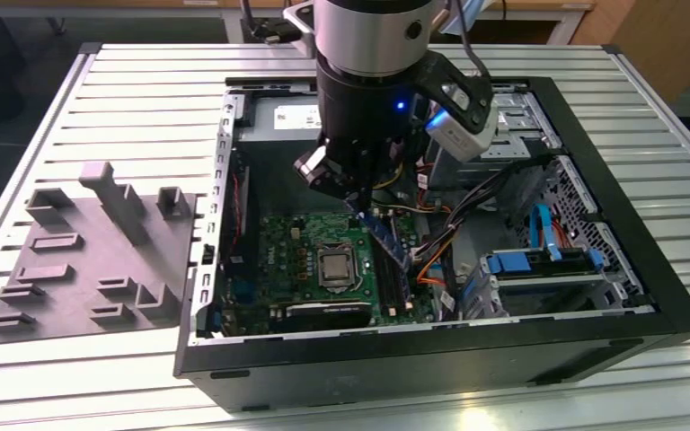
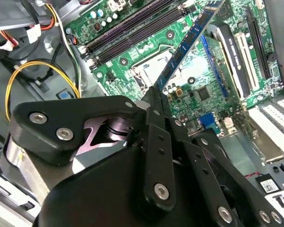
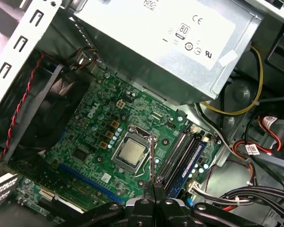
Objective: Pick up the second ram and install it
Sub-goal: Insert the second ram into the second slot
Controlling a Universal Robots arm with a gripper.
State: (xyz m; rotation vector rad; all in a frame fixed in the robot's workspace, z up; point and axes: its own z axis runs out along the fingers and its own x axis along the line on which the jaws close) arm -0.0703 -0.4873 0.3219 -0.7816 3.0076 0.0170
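My gripper (image 1: pixel 365 203) hangs inside the open computer case, above the green motherboard (image 1: pixel 297 247). It is shut on the second ram (image 1: pixel 384 241), a slim dark stick held tilted over the board. In the second wrist view the ram (image 2: pixel 189 42) juts out from the closed fingertips (image 2: pixel 156 97) across the board. In the first wrist view the ram (image 3: pixel 152 158) shows edge-on as a thin line rising from the gripper (image 3: pixel 155 185), beside the processor socket (image 3: pixel 131 153) and apart from the long black memory slots (image 3: pixel 180 153). A blue-edged stick (image 3: pixel 194 158) stands in the outer slot.
The grey moulded fixture plate (image 1: pixel 82 251) lies on the slatted table at the exterior view's left. Inside the case are the silver power supply (image 3: pixel 170 42), orange and yellow cable bundles (image 1: pixel 441 242), blue drive brackets (image 1: pixel 525 260) and the black case walls (image 1: pixel 441 355).
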